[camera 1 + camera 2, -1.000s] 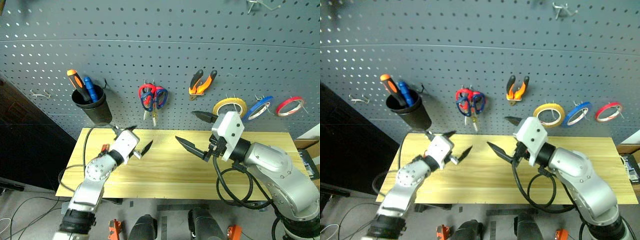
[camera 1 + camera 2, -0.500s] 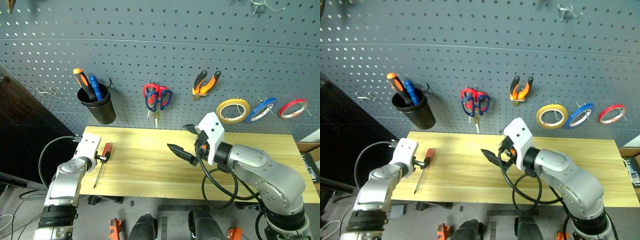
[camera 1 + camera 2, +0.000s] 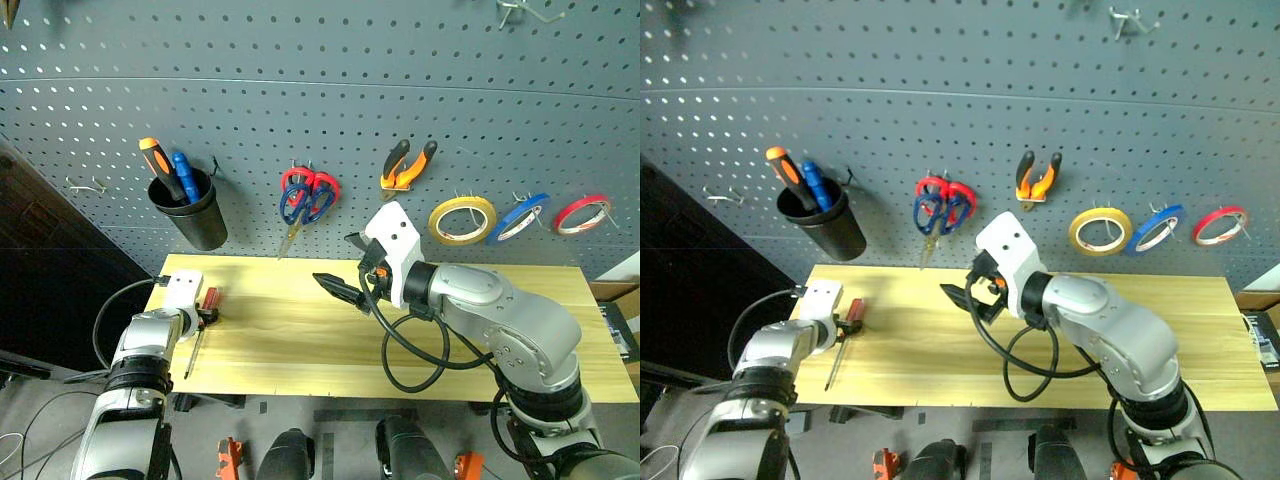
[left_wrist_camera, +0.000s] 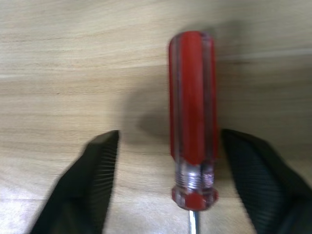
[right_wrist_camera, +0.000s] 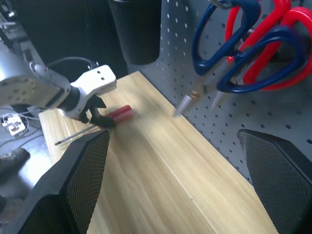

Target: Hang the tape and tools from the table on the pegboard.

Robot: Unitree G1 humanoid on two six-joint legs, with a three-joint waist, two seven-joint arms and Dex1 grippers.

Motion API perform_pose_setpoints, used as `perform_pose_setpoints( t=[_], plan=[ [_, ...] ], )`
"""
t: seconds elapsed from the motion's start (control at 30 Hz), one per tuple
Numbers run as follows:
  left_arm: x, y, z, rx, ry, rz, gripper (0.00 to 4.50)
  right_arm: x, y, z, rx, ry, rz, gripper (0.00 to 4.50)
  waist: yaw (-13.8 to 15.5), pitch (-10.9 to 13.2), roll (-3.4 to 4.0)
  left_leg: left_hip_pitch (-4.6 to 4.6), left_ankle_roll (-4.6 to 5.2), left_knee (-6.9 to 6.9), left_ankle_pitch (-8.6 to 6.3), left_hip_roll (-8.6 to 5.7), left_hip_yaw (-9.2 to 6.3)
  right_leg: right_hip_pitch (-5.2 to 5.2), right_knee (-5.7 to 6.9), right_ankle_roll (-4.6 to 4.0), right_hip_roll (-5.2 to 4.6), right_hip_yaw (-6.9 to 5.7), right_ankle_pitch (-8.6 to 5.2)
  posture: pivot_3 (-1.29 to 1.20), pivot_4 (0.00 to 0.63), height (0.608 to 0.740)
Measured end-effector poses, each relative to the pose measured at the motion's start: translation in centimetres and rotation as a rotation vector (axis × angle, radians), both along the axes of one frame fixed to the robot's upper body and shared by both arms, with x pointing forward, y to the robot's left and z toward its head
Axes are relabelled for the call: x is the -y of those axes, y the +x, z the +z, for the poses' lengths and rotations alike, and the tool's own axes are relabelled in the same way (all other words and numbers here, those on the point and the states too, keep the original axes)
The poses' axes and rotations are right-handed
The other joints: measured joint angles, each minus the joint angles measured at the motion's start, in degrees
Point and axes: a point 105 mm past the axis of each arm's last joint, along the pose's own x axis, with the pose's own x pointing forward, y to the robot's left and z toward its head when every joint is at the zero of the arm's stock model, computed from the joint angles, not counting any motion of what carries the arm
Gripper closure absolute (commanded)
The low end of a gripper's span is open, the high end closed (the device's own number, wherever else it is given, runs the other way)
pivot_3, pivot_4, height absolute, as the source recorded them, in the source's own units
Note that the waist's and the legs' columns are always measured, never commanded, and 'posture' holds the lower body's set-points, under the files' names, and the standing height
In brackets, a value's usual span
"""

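The red-handled screwdriver (image 4: 192, 119) lies flat on the table (image 3: 300, 340) near its left end, below the black cup (image 3: 192, 216) on the pegboard (image 3: 320, 100), and the left gripper (image 4: 168, 180) sits low over it with a finger on either side of the handle, partly open and not gripping it. The right gripper (image 3: 345, 268) hovers above the table's middle, below the hanging scissors (image 3: 305, 197), its fingers spread wide and holding nothing. Right of the scissors the pliers (image 3: 408, 166) and the blue tape (image 3: 517, 217) hang on the pegboard.
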Motion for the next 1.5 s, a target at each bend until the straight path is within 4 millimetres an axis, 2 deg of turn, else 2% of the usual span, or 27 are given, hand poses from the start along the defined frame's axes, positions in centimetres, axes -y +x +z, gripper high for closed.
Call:
perform_pose_setpoints(
  t=[0.17, 0.27, 0.4, 0.57, 0.7, 0.8, 0.93, 1.07, 1.17, 1.27, 1.37, 1.5],
  plan=[
    [0.6, -0.4, -0.4, 0.017, -0.024, 0.007, 3.50, 0.7, 0.3, -0.3, 0.011, -0.024, -0.029, 0.00, -0.1, 0.0, 0.01, 0.03, 0.00, 0.01, 0.00, 0.01, 0.06, -0.07, 0.19, 0.00, -0.05, 0.09, 0.00, -0.03, 0.207, 0.740],
    [1.0, -1.9, -0.7, 0.043, -0.040, 0.000, 3.56, 1.4, 0.3, -0.6, 0.015, -0.042, -0.037, 0.00, -0.5, 0.0, 0.00, 0.03, -0.02, 0.01, 0.00, 0.02, 0.10, -0.14, 0.22, 0.00, -0.07, 0.21, 0.00, -0.01, 0.196, 0.740],
    [1.7, -4.1, -0.6, 0.095, -0.019, -0.024, 3.56, 1.6, 0.0, 0.0, 0.037, -0.023, -0.012, 0.00, -0.3, -0.1, -0.10, 0.00, -0.04, 0.01, 0.00, 0.07, 0.08, -0.16, 0.22, 0.00, -0.06, 0.27, 0.00, 0.03, 0.175, 0.740],
    [2.9, -6.5, 3.9, 0.363, 0.102, -0.133, 3.56, 1.7, -0.3, 1.4, 0.096, 0.026, 0.031, 0.00, 0.5, -0.2, -0.19, -0.02, -0.09, -0.01, 0.01, 0.07, 0.08, -0.12, 0.12, -0.01, -0.10, 0.36, 0.00, 0.07, 0.156, 0.740],
    [5.6, -7.8, 7.6, 0.596, 0.136, -0.239, 3.56, 2.0, -0.6, 2.4, 0.150, 0.047, 0.086, 0.00, 1.8, -0.5, -0.21, -0.02, -0.09, -0.02, 0.01, 0.09, 0.03, 0.04, -0.17, -0.05, -0.09, 0.27, 0.03, 0.11, 0.144, 0.740],
    [7.5, -7.9, 10.9, 0.764, 0.163, -0.292, 3.56, 2.1, -0.9, 3.1, 0.195, 0.067, 0.136, 0.00, 3.1, -0.9, -0.40, -0.02, -0.09, -0.03, 0.01, 0.10, 0.01, 0.09, -0.19, -0.05, -0.03, 0.17, 0.03, 0.15, 0.122, 0.740],
    [10.1, -7.1, 15.7, 0.974, 0.173, -0.371, 3.56, 2.3, -1.1, 3.4, 0.182, 0.086, 0.227, 0.00, 4.2, -1.8, -0.45, -0.02, -0.08, -0.02, 0.01, 0.05, 0.05, 0.14, -0.24, -0.04, 0.05, 0.02, 0.03, 0.17, 0.096, 0.740],
    [11.8, -5.2, 21.9, 1.205, 0.172, -0.387, 3.56, 2.7, -0.7, 4.7, 0.201, 0.097, 0.265, 0.00, 5.3, -3.2, -0.57, 0.00, -0.08, 0.00, 0.02, 0.02, 0.07, 0.13, -0.19, -0.05, 0.21, -0.03, 0.03, 0.17, 0.063, 0.740],
    [12.3, -3.8, 25.8, 1.335, 0.153, -0.369, 3.56, 3.2, -0.2, 5.4, 0.225, 0.097, 0.253, 0.00, 5.5, -4.4, -0.75, 0.03, -0.08, 0.00, 0.02, -0.07, 0.12, 0.16, -0.21, -0.05, 0.21, -0.01, 0.04, 0.16, 0.053, 0.740],
    [11.9, -2.7, 29.1, 1.427, 0.106, -0.308, 3.56, 3.3, -0.1, 5.7, 0.239, 0.096, 0.251, 0.00, 5.4, -5.0, -0.90, 0.04, -0.09, 0.02, 0.03, -0.12, 0.14, 0.15, -0.18, -0.05, 0.24, 0.02, 0.04, 0.15, 0.049, 0.740],
    [11.4, -1.7, 30.0, 1.443, 0.061, -0.279, 3.56, 3.4, 0.1, 5.7, 0.239, 0.101, 0.239, 0.00, 5.1, -5.7, -0.88, 0.08, -0.09, -0.01, 0.03, -0.11, 0.17, 0.13, -0.21, -0.05, 0.23, 0.06, 0.04, 0.14, 0.043, 0.740],
    [10.6, 0.7, 28.6, 1.380, 0.033, -0.253, 3.56, 3.4, 0.3, 6.0, 0.244, 0.125, 0.221, 0.00, 4.9, -6.0, -0.92, 0.10, -0.14, 0.07, 0.07, -0.16, 0.13, 0.15, -0.09, -0.06, 0.23, 0.05, 0.05, 0.12, 0.046, 0.740]
  ],
)
